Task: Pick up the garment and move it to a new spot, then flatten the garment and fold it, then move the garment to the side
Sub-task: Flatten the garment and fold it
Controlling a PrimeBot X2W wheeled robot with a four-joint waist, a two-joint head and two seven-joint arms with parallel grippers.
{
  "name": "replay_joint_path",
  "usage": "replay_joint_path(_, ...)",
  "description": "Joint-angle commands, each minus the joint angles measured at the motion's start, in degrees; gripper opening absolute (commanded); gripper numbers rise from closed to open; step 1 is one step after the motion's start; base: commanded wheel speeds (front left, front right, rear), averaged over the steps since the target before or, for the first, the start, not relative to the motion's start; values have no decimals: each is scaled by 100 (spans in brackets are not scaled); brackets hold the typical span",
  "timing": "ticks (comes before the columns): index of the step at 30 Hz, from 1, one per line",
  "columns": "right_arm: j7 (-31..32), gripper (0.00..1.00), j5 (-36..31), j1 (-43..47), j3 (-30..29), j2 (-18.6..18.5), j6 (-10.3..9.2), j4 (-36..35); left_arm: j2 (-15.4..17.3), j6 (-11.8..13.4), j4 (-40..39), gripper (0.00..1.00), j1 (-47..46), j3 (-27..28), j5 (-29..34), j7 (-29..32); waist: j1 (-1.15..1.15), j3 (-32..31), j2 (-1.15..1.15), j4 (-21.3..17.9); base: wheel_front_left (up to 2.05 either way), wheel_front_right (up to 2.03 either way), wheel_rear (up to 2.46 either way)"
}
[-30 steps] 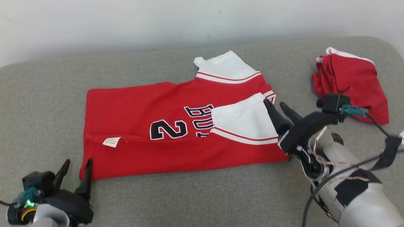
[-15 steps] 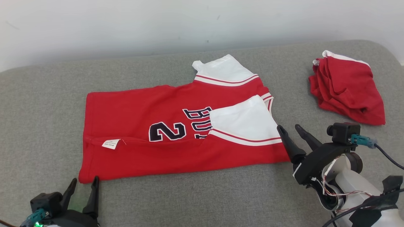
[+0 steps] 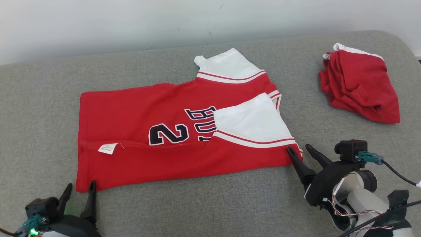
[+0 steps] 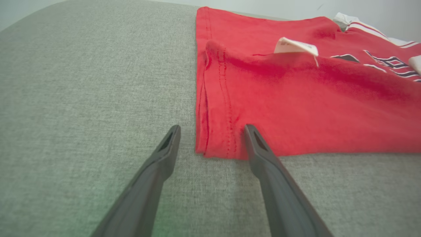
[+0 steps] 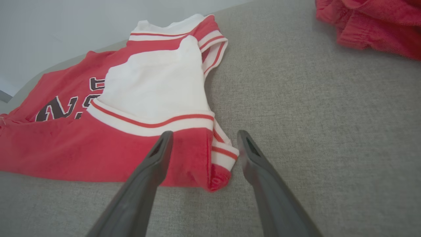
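Your jersey lies spread mid-cushion. Your left claw stands wide apart astride its near-left corner, your right claw likewise astride the near-right corner; neither grips anything.

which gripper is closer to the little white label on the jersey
Left. The left gripper sits open at the near hem corner of the jersey, close to the white label; the right gripper is open at the opposite end, by the sleeve corner.
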Motion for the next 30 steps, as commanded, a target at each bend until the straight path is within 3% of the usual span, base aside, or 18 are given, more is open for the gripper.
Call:
replay_joint_path(1,6,100,-27,36,-15,6,4,14,-2,26,36,100,-41,29,3,-47,0,15,0,12,0,0,0)
replay_joint_path(7,127,99,-143,78,45,74,4,102,-88,-5,194,100,-115,108,41,-33,0,72,0,36,0,0,0)
replay_joint_path(8,146,71,-183,73,58,82,4,114,-117,-26,253,100,-116,109,25,-33,0,76,0,37,0,0,0)
replay_joint_path(9,164,48,-213,62,77,93,4,121,-133,-44,299,84,-128,105,27,-32,0,82,0,38,0,0,0)
replay_joint_path(10,163,0,-237,55,82,111,4,127,-146,-61,326,33,-147,104,42,-28,0,86,0,40,0,0,0)
replay_joint_path(11,165,0,-244,54,86,125,4,132,-163,-62,355,11,-163,106,55,-28,0,88,0,43,0,0,0)
replay_joint_path(12,163,0,-252,57,82,131,4,134,-167,-94,387,0,-184,113,64,-28,0,90,0,48,0,0,0)
replay_joint_path(20,70,0,-19,349,-115,19,2,-6,-238,-195,331,0,74,208,128,-29,0,-175,0,110,0,0,0)
replay_joint_path(30,134,0,203,1278,-564,-258,1,-768,-322,-217,-293,0,830,356,126,-33,0,-513,0,207,0,0,0)
